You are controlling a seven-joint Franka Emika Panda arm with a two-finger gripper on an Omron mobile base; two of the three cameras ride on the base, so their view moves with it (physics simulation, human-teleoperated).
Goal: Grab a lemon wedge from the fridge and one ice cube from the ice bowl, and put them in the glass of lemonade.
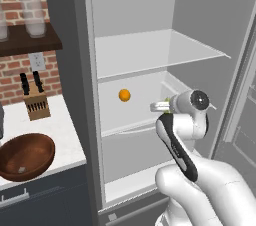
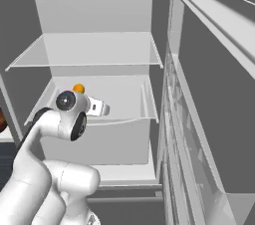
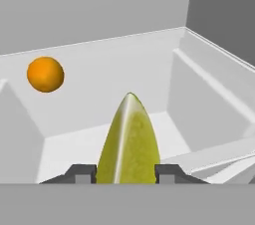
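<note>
The fridge [image 1: 150, 70] stands open, its light grey inside taking up most of both base views, with its top and bottom cut off by the picture edges. Its door [image 2: 209, 119] swings out to the right, seen edge-on from the right base view, so its shelves are hard to read. Inside, a clear upper shelf [image 1: 160, 50] spans the width, and below it sits a middle shelf [image 2: 114, 99] with low side walls.

The white arm [image 1: 200, 180] rises from the near side and reaches into the middle level; its elbow and wrist cover much of the lower fridge, so what lies on the bottom shelf behind it cannot be made out.

Left of the fridge, a counter [image 1: 55, 125] carries a wide brown wooden bowl [image 1: 25, 156], partly cut off at the left edge, with a tiny whitish speck inside that is too small to identify. A knife block [image 1: 36, 101] stands farther back against the brick wall.

The gripper [image 3: 125, 175] is over the middle shelf, its jaws closed in on the lemon wedge [image 3: 129, 142], one dark tip showing on each side of it. The wedge points away from the hand toward the far wall. An orange ball [image 3: 45, 74] rests at the far left of the same shelf, well apart from the wedge.
</note>
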